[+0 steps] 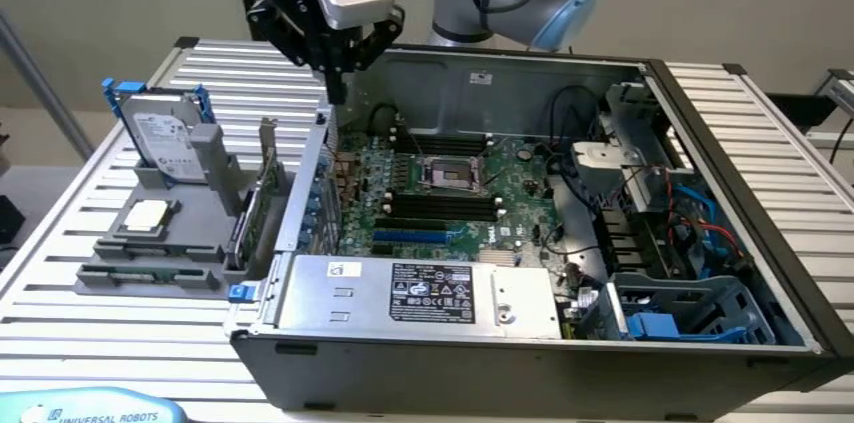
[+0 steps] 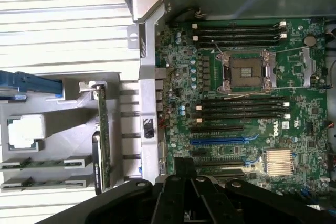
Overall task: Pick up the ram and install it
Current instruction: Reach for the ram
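The gripper (image 1: 334, 95) is hanging above the side wall of the open computer case (image 1: 747, 143), on the exterior view's left, near the back corner. It is sitting between the grey holder tray (image 1: 200, 233) outside the case and the motherboard (image 1: 514, 178) inside it, and is touching neither. Its fingers (image 2: 179, 169) seem to be pressed together with nothing between them, though the dark shapes in the wrist view make this hard to judge.

The ram (image 2: 42, 164) is lying flat in the tray, well apart from the gripper, with a second like stick (image 2: 42, 183) just beside it. In the exterior view, the ram (image 1: 144, 274) is resting at the tray's near end. A square silver processor chip (image 2: 23, 132) is sitting in the tray next to the sticks. A larger green card (image 2: 103, 135) is standing on edge along the tray's side nearest the case. The long black slots (image 2: 239, 106) on the motherboard are lying bare beside the processor socket (image 2: 247, 70).
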Tool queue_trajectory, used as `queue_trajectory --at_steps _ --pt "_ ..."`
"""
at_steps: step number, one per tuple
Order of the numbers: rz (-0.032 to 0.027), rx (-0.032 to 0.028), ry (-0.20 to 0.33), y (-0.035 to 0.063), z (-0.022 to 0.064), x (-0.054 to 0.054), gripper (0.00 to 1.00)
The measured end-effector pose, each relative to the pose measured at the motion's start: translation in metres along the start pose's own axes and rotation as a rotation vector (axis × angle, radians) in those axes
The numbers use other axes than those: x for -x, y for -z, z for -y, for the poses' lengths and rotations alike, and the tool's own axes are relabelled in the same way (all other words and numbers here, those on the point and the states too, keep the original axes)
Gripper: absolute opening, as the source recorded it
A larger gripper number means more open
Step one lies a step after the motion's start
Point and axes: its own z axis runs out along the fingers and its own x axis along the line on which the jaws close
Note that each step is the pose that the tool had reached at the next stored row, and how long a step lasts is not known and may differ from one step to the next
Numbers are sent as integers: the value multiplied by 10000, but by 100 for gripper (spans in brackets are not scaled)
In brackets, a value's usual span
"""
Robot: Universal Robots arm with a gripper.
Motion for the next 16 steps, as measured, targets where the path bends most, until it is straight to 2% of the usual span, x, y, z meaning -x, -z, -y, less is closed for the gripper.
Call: queue_trajectory --at_steps 16 --pt "0 0 0 -6 253 -603 11"
